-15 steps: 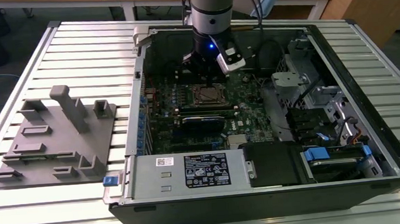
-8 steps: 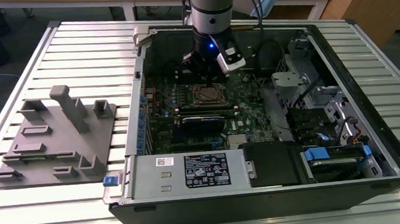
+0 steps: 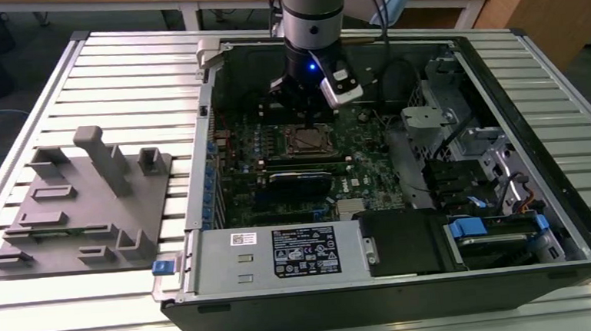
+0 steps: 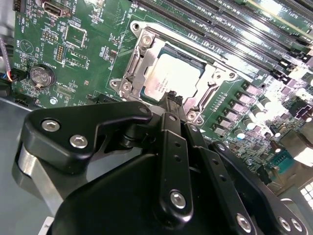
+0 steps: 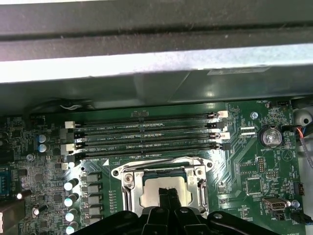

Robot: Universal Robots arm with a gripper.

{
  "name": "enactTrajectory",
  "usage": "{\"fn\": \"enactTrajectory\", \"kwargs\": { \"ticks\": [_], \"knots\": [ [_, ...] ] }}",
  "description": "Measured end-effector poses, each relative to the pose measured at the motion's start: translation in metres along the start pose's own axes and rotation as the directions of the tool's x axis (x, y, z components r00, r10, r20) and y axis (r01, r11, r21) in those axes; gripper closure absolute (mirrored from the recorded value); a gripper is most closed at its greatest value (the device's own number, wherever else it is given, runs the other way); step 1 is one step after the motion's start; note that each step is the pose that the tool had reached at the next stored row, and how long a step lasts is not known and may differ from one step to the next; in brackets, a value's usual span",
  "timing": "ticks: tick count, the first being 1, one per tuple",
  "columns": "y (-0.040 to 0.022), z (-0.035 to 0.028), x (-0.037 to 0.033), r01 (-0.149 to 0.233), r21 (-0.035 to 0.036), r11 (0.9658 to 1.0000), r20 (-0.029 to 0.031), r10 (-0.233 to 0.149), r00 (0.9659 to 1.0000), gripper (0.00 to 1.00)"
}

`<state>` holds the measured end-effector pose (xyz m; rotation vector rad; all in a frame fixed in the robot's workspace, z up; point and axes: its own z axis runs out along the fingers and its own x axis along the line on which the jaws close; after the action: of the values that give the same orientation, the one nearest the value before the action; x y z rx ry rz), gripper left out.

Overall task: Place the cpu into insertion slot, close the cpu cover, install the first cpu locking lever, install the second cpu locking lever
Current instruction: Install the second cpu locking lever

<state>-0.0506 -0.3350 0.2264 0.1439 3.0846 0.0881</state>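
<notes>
Black jointed linkages of the robot's hand (image 4: 171,100) crowd the foreground in the second wrist view, its fingers drawn together with nothing held, their tips right over the near edge of the small flat square cpu with its dull grey metal top (image 4: 168,78). The chip lies seated in the square, silver-rimmed insertion slot (image 5: 165,188) on the green circuit board (image 4: 93,44), and the thin silvery cpu cover frame (image 4: 146,46) appears folded down around it, the grey lid showing through its window. Long narrow black memory slots (image 5: 146,129) run just beside the socket. In the exterior view the arm reaches down into the open black computer case (image 3: 407,297), which rests on a slatted metal desk (image 3: 37,312) beside a grey moulded parts fixture (image 3: 82,209). Such a chip is probably light, rigid and delicate underneath, best taken by its edges.
</notes>
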Motion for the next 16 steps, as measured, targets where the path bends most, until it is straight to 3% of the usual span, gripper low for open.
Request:
{"fn": "enactTrajectory", "kwargs": {
  "ticks": [16],
  "knots": [
    [0.0,-0.004,-0.0002,0.0,-0.0003,1.0,0.0001,0.0,1.0,0.89]
  ]
}}
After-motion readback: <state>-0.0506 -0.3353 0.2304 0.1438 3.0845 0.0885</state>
